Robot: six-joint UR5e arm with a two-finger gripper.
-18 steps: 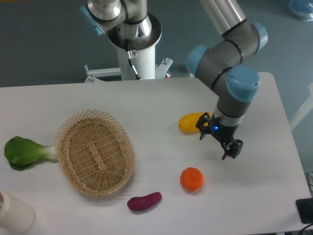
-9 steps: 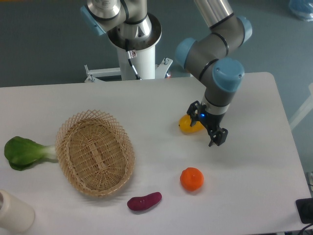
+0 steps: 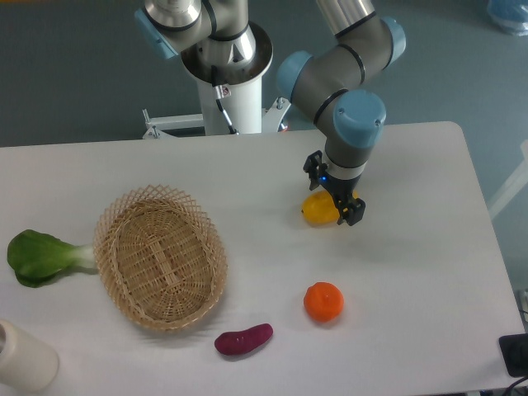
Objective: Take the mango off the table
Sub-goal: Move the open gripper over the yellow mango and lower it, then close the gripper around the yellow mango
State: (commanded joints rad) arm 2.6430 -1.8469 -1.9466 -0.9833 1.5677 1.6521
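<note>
Claw (image 3: 332, 190) spread wide over mango (image 3: 318, 209) on table (image 3: 429, 247).

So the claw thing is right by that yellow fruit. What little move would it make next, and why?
Probably a short drop straight down, then close. The pincer sits over the mango, covering its right part, with its fingers spread to either side. The mango rests on the table with nothing crowding it, so lowering until the fingers straddle it looks like the sensible step.
</note>
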